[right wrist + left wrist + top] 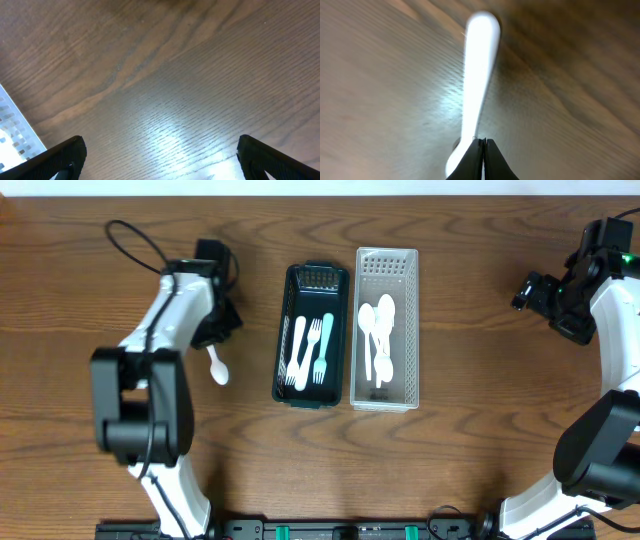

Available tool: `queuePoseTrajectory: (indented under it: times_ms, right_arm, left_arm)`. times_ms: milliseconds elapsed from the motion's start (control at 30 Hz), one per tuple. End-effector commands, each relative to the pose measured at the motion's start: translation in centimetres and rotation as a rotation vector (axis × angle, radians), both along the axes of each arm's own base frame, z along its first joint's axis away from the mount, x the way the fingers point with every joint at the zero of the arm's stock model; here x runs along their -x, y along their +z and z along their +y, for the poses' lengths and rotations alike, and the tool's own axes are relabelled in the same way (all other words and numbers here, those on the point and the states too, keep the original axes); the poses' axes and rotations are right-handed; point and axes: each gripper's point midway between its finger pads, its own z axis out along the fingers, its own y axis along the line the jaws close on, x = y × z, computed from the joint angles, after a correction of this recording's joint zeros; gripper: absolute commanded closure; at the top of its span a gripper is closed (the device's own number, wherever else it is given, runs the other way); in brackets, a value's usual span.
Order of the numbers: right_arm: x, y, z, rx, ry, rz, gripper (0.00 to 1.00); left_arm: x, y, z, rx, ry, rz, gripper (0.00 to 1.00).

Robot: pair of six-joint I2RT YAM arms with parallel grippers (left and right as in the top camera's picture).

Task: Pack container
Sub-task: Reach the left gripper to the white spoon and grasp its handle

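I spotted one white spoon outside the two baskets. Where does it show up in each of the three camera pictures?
Overhead: the white spoon is left of the dark basket, sticking out from under the left gripper.
Left wrist: mid-frame, running up from the gripper at the bottom edge.
Right wrist: not in it.
Shared landmark: the wooden table, seen in all three views.

Robotics lab: two arms (165, 320) at a wooden table (470, 450)

Left gripper (214, 337): we see it shut above a white spoon (218, 368).
Dark basket (318, 277): we see forks (311, 350) inside.
White basket (387, 266): we see spoons (380, 330) inside.
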Motion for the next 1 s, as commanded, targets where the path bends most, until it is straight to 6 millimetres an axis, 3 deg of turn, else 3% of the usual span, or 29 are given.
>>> queuePoseTrajectory:
  times_ms: [0,133,300,500,600,733,967]
  right_arm:
    - [0.0,-0.2,0.2,-0.008,-0.009,0.001,0.01]
    - [-0.1,-0.2,0.2,-0.007,-0.009,-0.002,0.01]
    - [-0.1,-0.2,0.2,-0.008,-0.009,-0.001,0.01]
    - [-0.1,-0.2,0.2,-0.007,-0.009,-0.002,0.01]
    - [-0.2,-0.1,0.2,-0.006,-0.009,-0.007,0.01]
    - [-0.4,-0.1,0.1,-0.004,-0.009,-0.013,0.01]
    - [-0.4,-0.1,0.1,-0.004,-0.009,-0.015,0.01]
  left_arm:
    - [0.0,3.1,0.3,-0.012,-0.053,-0.063,0.94]
    - [0.7,3.5,0.4,-0.018,-0.065,-0.042,0.92]
    - [2.1,1.9,1.4,-0.021,-0.043,0.014,0.68]
    - [4.1,-0.6,2.2,-0.012,-0.054,0.073,0.66]
    - [3.6,-1.7,0.9,0.074,-0.137,0.047,0.63]
    - [4.1,-2.3,-0.3,0.14,-0.122,0.054,0.6]
    - [6.6,-4.1,-0.3,0.144,-0.116,0.125,0.37]
